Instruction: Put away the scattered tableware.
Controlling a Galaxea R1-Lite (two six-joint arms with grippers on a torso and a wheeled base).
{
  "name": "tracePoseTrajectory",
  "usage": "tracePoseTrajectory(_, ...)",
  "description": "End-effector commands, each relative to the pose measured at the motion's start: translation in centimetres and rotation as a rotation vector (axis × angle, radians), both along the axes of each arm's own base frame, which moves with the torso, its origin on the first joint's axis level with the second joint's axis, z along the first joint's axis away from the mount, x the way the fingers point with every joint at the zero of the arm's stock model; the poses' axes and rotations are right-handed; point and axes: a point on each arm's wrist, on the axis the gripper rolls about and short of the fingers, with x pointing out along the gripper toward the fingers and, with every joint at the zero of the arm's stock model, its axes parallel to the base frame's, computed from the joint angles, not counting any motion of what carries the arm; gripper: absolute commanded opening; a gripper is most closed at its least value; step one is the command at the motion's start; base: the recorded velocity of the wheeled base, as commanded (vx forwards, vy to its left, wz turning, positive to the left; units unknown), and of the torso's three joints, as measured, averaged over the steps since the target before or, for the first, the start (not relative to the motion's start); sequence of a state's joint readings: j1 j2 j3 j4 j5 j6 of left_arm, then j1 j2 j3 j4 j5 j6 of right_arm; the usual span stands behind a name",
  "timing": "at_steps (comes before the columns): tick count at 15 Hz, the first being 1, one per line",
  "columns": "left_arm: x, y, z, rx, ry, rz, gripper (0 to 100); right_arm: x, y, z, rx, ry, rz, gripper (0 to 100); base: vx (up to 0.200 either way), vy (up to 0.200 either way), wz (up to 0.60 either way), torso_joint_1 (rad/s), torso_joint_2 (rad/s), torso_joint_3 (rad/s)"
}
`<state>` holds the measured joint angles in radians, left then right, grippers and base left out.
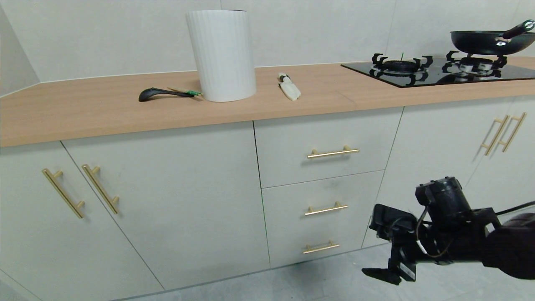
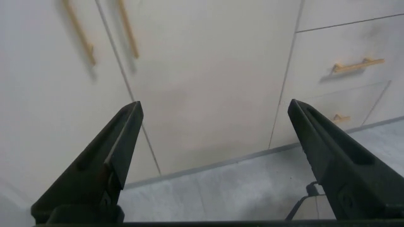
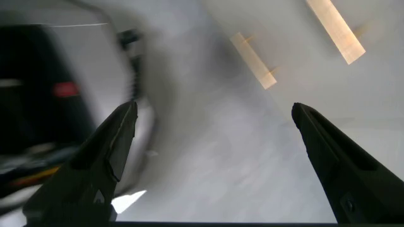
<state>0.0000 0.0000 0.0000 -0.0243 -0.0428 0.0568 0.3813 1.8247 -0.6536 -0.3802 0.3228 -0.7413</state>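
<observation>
**Black spoon, chopsticks and a pale utensil lie loose on the wooden counter; both grippers are empty**

The black spoon [image 1: 161, 93] lies flat on the counter [image 1: 83, 117], bowl pointing away from the white ribbed holder [image 1: 221, 54] and handle tip close to its base. It looks like light, stiff plastic. The thin handle sits low on the wood, so the best hold is probably across the handle near the bowl, where it rises a little.

The chopsticks [image 1: 186, 90], banded green at one end, lie just beside the spoon's handle and run toward the holder. They are slender, light and apt to roll or split apart, so a pinch across both together near the middle should serve best.

On the holder's other side lies the pale utensil [image 1: 289, 88], perhaps a small knife or spatula; which one cannot be told. If it is a ceramic blade it would chip easily, so the darker handle end is the safer place to grip.

The holder stands upright, tall and open-topped. It is the likely place for all three, though a knock at the rim could tip it.

Farther along are the hob [image 1: 439, 73] and a pan [image 1: 485, 41].

The right gripper [image 3: 214, 145] hangs low before the drawers [image 1: 330, 179], fingers spread and holding nothing. The left gripper [image 2: 214, 151], likewise spread and empty, faces the cabinet doors [image 2: 208, 94] near the floor.
</observation>
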Motion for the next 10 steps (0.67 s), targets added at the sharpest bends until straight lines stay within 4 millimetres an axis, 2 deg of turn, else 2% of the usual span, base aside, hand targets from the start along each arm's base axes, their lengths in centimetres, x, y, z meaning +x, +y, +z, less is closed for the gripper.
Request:
tracePoseTrajectory(1,0.0,0.0,0.0,0.003,-0.002,0.000,100,4.2,-0.7,-2.0,-0.028,0.013,-0.001,100,0.000,0.000,0.00,0.000,0.00,0.000)
tracePoseTrajectory(2,0.0,0.0,0.0,0.009,-0.004,-0.003,100,6.0,-0.9,-3.0,-0.025,0.029,-0.008,100,0.000,0.000,0.00,0.000,0.00,0.000)
tracePoseTrajectory(5,0.0,0.0,-0.1,0.022,0.005,-0.010,100,8.0,-0.3,-4.5,-0.038,0.025,0.068,100,0.000,0.000,0.00,0.000,0.00,0.000)
tracePoseTrajectory(7,0.0,0.0,-0.1,0.022,0.006,-0.010,100,8.2,0.2,-5.1,-0.031,0.042,0.097,100,0.000,0.000,0.00,0.000,0.00,0.000)
tracePoseTrajectory(10,0.0,0.0,-0.1,0.020,0.008,-0.011,100,8.7,1.6,-4.7,0.004,0.012,0.169,100,0.000,0.000,0.00,0.000,0.00,0.000)
